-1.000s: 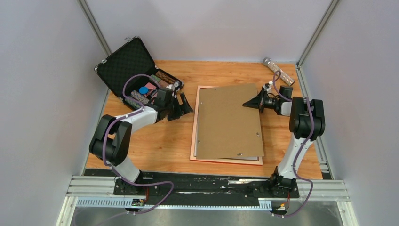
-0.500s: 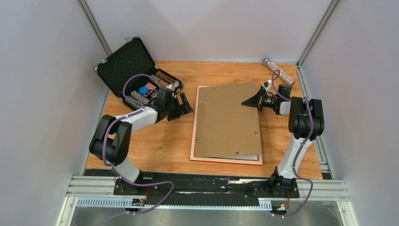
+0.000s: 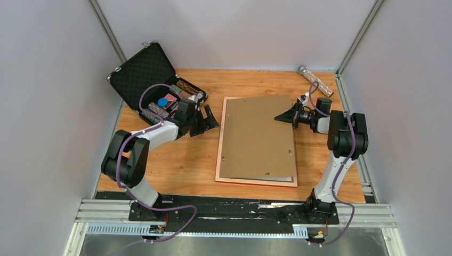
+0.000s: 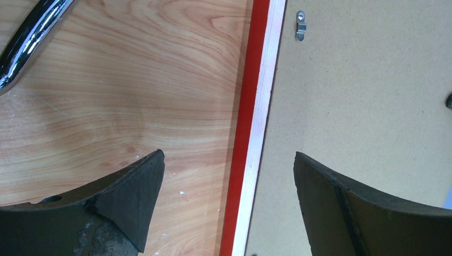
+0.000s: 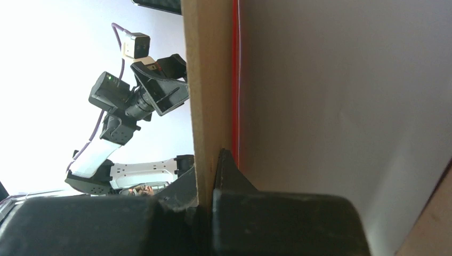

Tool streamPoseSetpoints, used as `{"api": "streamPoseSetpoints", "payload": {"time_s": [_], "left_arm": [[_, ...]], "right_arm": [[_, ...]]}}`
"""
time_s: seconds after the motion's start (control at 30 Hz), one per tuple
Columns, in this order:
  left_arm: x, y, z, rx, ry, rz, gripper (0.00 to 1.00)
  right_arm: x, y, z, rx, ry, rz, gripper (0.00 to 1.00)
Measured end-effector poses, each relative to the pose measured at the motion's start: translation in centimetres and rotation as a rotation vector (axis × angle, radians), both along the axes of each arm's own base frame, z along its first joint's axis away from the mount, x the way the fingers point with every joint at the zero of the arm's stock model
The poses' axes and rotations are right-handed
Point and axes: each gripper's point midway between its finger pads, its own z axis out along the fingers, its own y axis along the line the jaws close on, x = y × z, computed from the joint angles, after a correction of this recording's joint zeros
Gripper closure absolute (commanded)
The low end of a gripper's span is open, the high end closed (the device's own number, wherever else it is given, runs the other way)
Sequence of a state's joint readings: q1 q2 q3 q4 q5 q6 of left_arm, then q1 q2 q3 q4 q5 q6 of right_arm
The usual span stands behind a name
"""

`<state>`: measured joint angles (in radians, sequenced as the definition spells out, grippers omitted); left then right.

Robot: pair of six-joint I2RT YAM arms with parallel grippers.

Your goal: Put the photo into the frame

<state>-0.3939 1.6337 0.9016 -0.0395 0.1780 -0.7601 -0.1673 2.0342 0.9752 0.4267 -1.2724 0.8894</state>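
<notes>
Brown backing board (image 3: 256,136) lies over the frame (image 3: 221,146), long axis running away from the arms.
Right pincer (image 3: 278,117) clenched on its far right edge; left pincer (image 3: 209,118) released above frame's left edge.

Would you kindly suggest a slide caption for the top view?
Right fingers pinch the board over the frame; open left fingers hover at the frame's left edge.

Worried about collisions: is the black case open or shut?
Open. The black case has its lid tilted up, foam lining exposed.
</notes>
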Motion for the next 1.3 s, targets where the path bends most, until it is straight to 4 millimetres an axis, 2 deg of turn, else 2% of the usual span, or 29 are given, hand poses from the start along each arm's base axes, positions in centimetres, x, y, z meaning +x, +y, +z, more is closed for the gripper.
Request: {"api": "streamPoseSetpoints", "payload": {"time_s": [0.5, 0.97, 1.3], "left_arm": [[0.0, 0.0, 0.0, 0.0, 0.0, 0.001, 0.01], [0.0, 0.1, 0.0, 0.0, 0.0, 0.002, 0.01], [0.0, 0.1, -0.2, 0.0, 0.001, 0.003, 0.0]], "right_arm": [[-0.1, -0.7, 0.4, -0.005, -0.016, -0.019, 1.0], [-0.2, -0.9, -0.5, -0.053, -0.014, -0.015, 1.0], [-0.3, -1.4, 0.6, -0.087, -0.043, -0.022, 1.0]]}}
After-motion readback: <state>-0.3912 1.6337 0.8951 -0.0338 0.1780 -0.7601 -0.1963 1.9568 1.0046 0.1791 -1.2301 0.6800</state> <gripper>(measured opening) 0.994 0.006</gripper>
